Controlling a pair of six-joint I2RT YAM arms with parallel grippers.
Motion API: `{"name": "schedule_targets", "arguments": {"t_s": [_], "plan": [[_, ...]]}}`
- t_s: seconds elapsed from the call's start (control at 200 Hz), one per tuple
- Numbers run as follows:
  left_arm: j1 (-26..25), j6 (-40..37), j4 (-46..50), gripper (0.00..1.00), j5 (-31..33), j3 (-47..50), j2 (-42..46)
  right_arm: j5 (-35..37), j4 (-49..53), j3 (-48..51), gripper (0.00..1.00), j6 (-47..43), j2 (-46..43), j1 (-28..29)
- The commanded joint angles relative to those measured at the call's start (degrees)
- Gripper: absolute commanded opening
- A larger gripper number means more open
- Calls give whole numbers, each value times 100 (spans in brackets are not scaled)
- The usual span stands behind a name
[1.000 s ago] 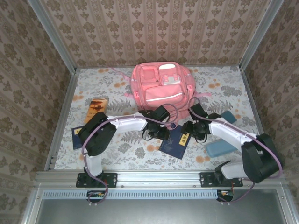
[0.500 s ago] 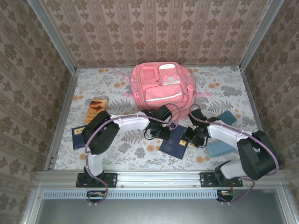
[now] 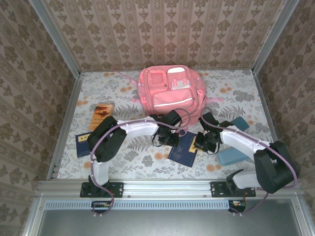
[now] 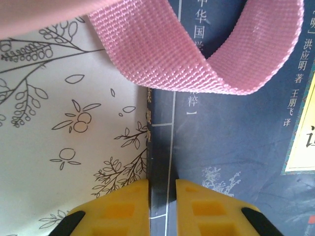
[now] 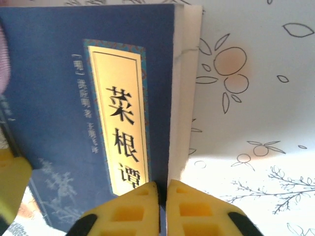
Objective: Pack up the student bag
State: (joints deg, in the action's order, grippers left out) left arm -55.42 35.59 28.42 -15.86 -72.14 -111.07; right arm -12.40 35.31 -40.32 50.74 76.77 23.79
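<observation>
One student bag (image 3: 170, 93), two dark blue books (image 3: 182, 153) (image 3: 81, 144) (plus one orange book (image 3: 102, 113)) and two blue cases (image 3: 231, 156) (image 3: 241, 123).

Seen from above, the left arm (image 3: 140, 127) and the right arm (image 3: 238, 138) cover the far part of the blue book (image 3: 181, 155) and the near edge of the pink bag (image 3: 170, 93). In the left wrist view the pink strap (image 4: 197, 54) is cut by the top edge. At the left edge of the right wrist view, the blurred yellow shape (image 5: 10, 182) is a finger of the left gripper.
</observation>
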Motion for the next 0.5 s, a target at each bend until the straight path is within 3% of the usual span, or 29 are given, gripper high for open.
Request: {"name": "schedule_targets", "arguments": {"t_s": [0.0,0.2,0.495], "plan": [[-63,-62,139,17,-24,-85,-256,-250,-93,-240,3,-24,-201,83],[-44,-113,186,20,-2,-173,-75,220,175,-240,0,-29,-532,82],[277,197,-404,61,-446,-61,866,1003,947,-279,0,-171,-1500,-74]]}}
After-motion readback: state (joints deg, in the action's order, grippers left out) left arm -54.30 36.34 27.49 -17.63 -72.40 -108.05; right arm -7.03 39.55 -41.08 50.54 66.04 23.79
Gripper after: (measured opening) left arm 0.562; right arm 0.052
